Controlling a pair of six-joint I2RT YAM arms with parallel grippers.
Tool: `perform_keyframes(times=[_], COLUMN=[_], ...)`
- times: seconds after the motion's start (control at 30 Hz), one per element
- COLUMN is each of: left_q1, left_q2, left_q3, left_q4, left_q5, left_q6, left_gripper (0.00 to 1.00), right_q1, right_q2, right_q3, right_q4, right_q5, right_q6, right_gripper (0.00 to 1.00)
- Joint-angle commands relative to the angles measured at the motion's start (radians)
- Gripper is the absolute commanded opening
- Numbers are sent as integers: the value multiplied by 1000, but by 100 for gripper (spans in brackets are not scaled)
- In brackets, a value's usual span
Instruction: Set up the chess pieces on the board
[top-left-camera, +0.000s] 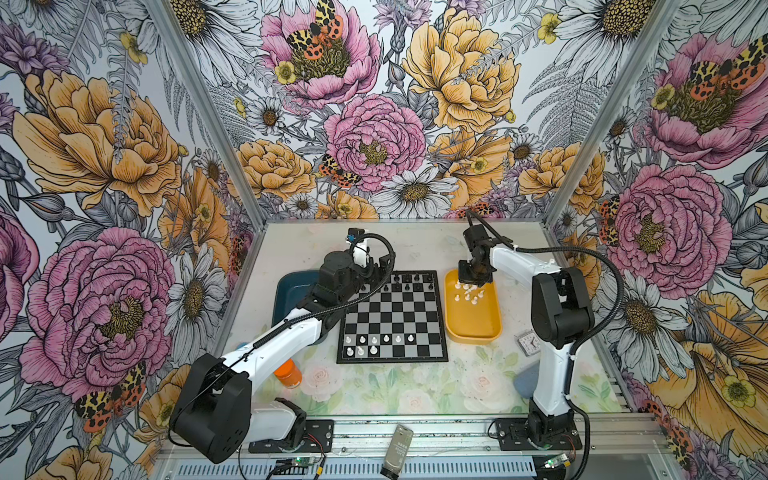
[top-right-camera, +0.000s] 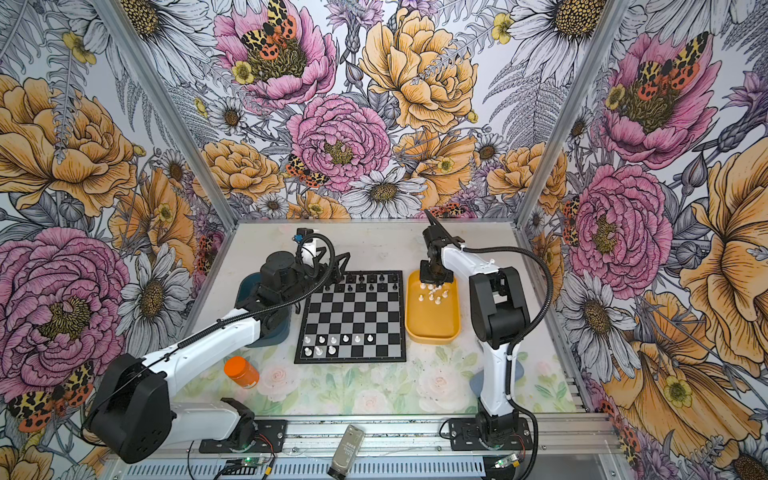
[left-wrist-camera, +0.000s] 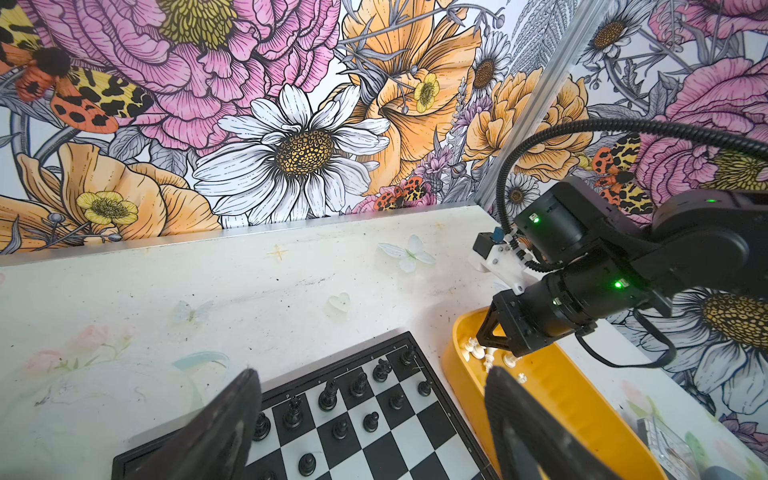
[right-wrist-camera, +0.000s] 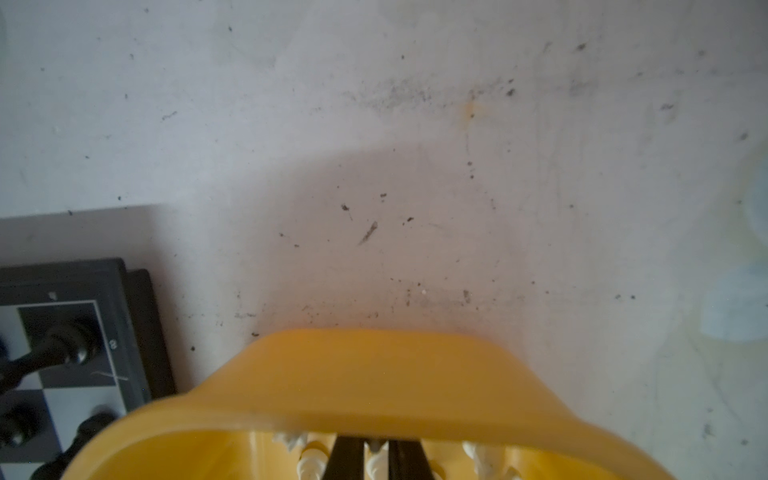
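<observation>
Right gripper (right-wrist-camera: 373, 473) down in the yellow tray (top-left-camera: 473, 332) — clamped on a white piece (right-wrist-camera: 375, 455) among loose chess pieces (top-left-camera: 468, 293). Left gripper (left-wrist-camera: 372, 374) spread wide, empty, over the board (top-left-camera: 392, 320) far-left corner — more white ones stand on its near rows.

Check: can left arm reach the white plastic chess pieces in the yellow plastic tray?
Doubtful: the right end effector is in the tray, apparently shut on one of those chess pieces, crowding the approach.

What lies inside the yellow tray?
Loose white chess pieces at the yellow tray's far end, with the right hand closed on one. Anything beneath the hand is covered.
</observation>
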Motion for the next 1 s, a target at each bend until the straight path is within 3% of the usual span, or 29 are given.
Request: perform_keyframes(times=[0.0,0.57,0.97], left_q1=[-3,-2,2], left_q2=[-25,-39,-116], left_q3=[-9,-32,-70], left_q4=[-2,20,-45], left_q5=[-20,-20,-92], left_q6=[13,11,9], left_gripper=[86,85,85], right_q1=[-7,21,187], right_q2=[-53,-209,-340], right_q3=[23,42,39], right_q4=[-15,-160,-280], right_q5=[14,10,30], right_q6=[-5,12,71], right_gripper=[0,0,0])
